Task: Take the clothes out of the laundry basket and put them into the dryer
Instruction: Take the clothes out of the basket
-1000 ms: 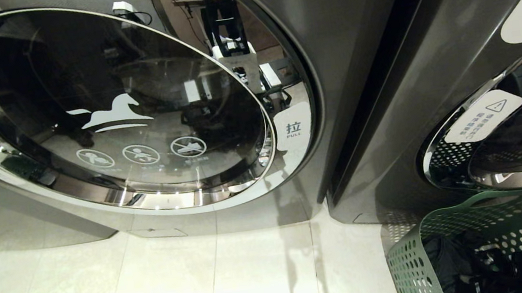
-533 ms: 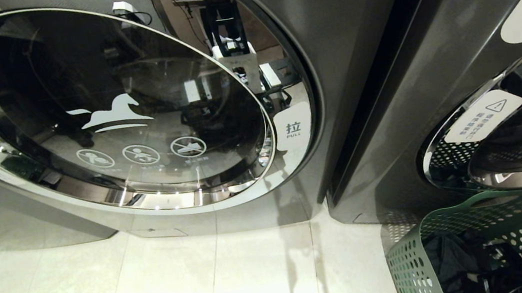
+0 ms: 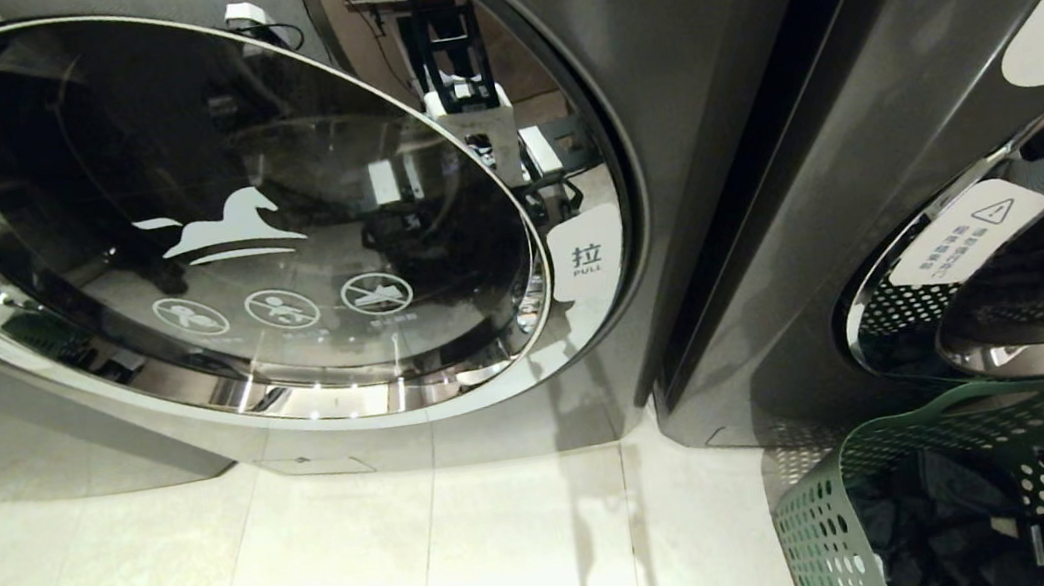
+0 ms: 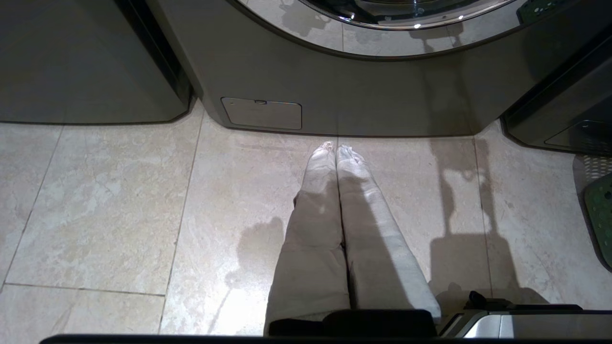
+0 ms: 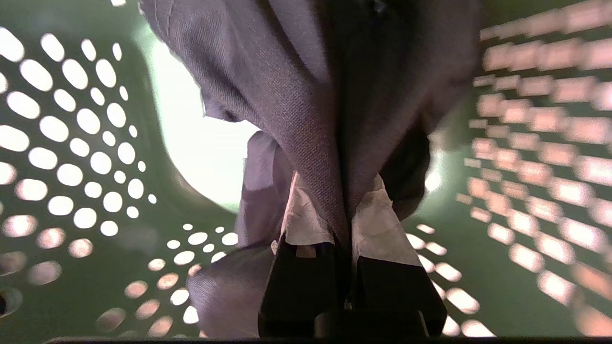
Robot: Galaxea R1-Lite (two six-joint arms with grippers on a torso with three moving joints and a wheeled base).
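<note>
Right gripper (image 5: 344,210): fingers (image 5: 306,224) pinched together on a fold of dark grey garment (image 5: 296,95), cloth bunched between the pale pads and draping past them. Gripper sits inside the green laundry basket (image 5: 71,143); perforated walls surround it on both sides.

Left gripper (image 4: 336,149): fingers (image 4: 320,191) pressed together, nothing between them, hanging above the tiled floor (image 4: 119,205) in front of the machine's base.

Head view: basket (image 3: 816,537) stands on the floor at lower right, dark clothes (image 3: 925,522) piled inside, just below the open right-hand dryer (image 3: 772,200). Left-hand machine door (image 3: 221,232) shows glass with a "PULL" label (image 3: 586,254) beside it.
</note>
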